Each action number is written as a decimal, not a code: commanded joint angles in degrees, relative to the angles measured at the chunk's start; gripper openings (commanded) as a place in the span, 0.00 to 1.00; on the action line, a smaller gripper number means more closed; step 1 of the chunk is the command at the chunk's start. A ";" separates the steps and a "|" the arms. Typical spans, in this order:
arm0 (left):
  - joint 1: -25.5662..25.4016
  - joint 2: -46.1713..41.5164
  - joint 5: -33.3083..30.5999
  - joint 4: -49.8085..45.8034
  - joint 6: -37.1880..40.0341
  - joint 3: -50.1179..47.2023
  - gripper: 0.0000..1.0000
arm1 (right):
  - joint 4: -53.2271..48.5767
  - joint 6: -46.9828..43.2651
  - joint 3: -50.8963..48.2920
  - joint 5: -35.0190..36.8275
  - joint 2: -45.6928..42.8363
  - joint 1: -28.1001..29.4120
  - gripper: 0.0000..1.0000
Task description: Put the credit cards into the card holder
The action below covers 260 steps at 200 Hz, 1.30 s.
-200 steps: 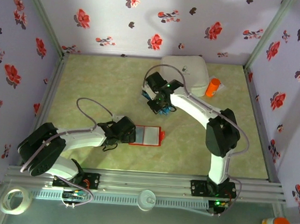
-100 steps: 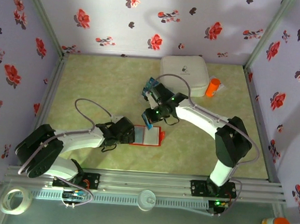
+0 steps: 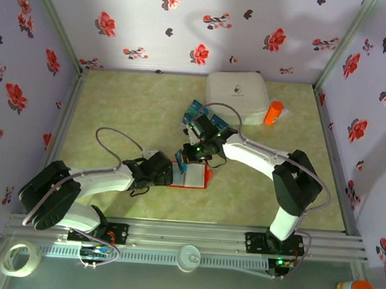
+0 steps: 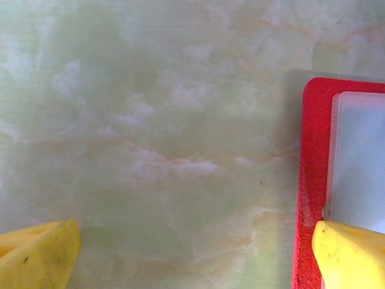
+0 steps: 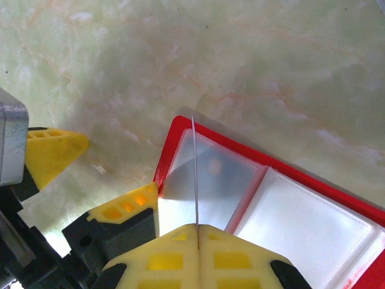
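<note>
Watching the overhead feed, I find the red card holder (image 3: 198,176) lying open on the green table (image 3: 129,106), at about 6 o'clock from the table's middle. My right gripper (image 3: 184,158) hangs over the holder's 9 o'clock half, its jaws pressed together on a blue card (image 3: 179,163).

On the right wrist feed that card (image 5: 194,174) shows edge-on as a thin line. It runs from between the yellow fingertips of the right gripper (image 5: 197,227) toward 12 o'clock, across the left clear pocket of the holder (image 5: 301,211). I cannot tell whether its far edge has entered the pocket or only stands above it.

My left gripper (image 3: 166,173) sits at the holder's 9 o'clock edge with its jaws spread wide and nothing between them. On the left wrist feed the left gripper (image 4: 195,244) has one yellow tip over bare table at 7 o'clock. The other tip overlaps the red rim of the holder (image 4: 310,180) at 5 o'clock.

The spare cards (image 3: 196,109) lie at 12 o'clock from the holder, well apart from it. A white case (image 3: 237,93) sits at 1 o'clock by the back wall, with an orange bottle (image 3: 274,113) just beside its 3 o'clock side.
</note>
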 commanded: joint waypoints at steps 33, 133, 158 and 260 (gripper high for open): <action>-0.10 -2.50 -1.49 -3.98 -1.09 -0.49 1.00 | 1.48 2.11 -0.84 -0.24 4.12 0.39 0.00; -0.33 -3.09 0.36 -4.22 0.91 3.87 1.00 | 3.18 3.01 -3.14 -0.06 4.81 0.41 0.00; -0.88 -1.79 0.73 -3.28 1.02 4.37 1.00 | 3.48 3.17 -3.41 -0.06 4.70 0.38 0.00; -2.29 3.29 0.35 -0.68 -0.42 2.50 1.00 | 4.43 4.00 -3.33 -0.85 2.82 -0.14 0.00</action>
